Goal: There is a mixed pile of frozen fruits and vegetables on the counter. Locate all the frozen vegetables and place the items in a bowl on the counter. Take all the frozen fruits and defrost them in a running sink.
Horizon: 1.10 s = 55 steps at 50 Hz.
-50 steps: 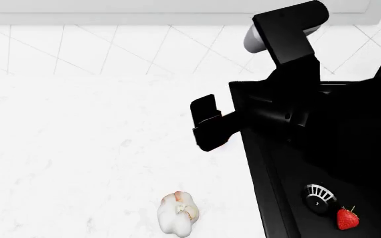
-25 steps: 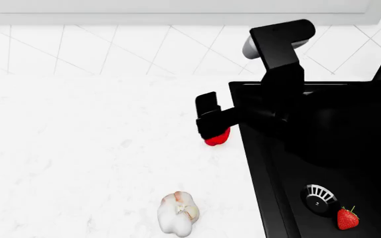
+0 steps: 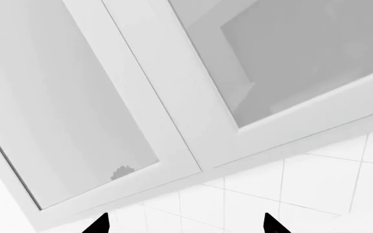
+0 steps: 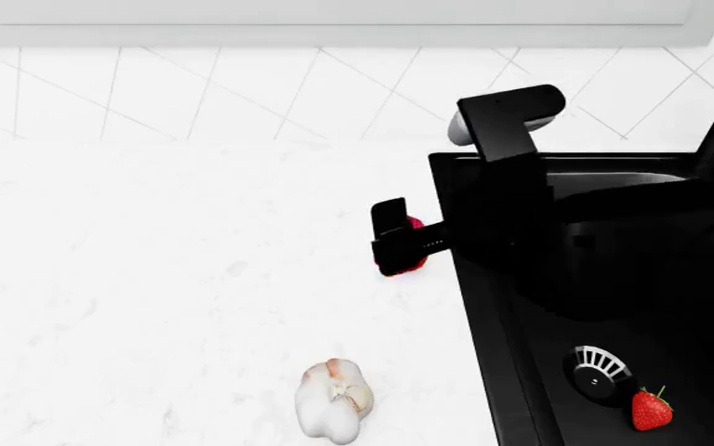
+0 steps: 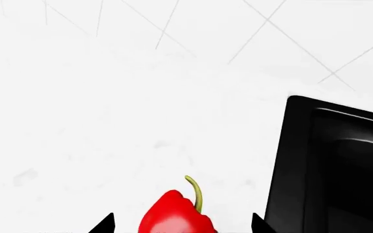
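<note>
- The right hand (image 4: pixel 397 243) hangs low over the white table (image 4: pixel 146 279), close beside the left rim of the black sink (image 4: pixel 617 307).
- The red bell pepper (image 5: pixel 175 217) sits between that hand's two fingertips (image 5: pixel 103 224), stem up. The fingers stand apart, one on each side of the pepper; whether they touch it, I cannot tell.
- In the head view the pepper shows only as a red sliver behind the hand.
- The garlic bulb (image 4: pixel 332 400) lies on the table, well apart from the right hand, nearer the robot.
- The strawberry (image 4: pixel 651 409) rests in the sink basin just beside the round drain (image 4: pixel 598 368).
- The left hand (image 3: pixel 183 228) is spread open, pointing at white cabinet doors (image 3: pixel 109 97).
</note>
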Tool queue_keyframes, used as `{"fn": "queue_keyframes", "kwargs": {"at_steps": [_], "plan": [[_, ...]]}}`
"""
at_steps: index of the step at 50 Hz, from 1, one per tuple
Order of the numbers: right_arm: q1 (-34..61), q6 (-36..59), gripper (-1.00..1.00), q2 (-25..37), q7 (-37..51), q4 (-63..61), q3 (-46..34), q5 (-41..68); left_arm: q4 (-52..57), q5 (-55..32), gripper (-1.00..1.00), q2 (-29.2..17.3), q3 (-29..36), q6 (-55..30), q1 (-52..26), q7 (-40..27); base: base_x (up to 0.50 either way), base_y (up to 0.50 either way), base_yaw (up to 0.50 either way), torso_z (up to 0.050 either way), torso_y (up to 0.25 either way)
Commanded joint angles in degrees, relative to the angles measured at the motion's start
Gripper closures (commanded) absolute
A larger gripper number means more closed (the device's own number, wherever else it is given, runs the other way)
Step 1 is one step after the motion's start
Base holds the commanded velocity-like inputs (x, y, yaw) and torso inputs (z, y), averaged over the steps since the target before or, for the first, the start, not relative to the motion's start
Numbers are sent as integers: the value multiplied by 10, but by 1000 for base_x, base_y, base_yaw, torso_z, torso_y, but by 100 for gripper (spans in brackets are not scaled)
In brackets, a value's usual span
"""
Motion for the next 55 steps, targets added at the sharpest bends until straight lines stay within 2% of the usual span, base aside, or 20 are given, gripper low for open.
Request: {"fn": "queue_keyframes", "kwargs": {"at_steps": [1, 55], "plan": [[-31, -14, -100, -11, -24, 19, -9, -22, 1, 1, -100, 0, 0, 1, 3, 0, 0, 0, 0, 0, 0], [-90, -20, -100, -47, -70, 82, -42, -82, 2, 0, -100, 3, -3, 0, 4, -3, 0, 0, 0, 0, 0]]}}
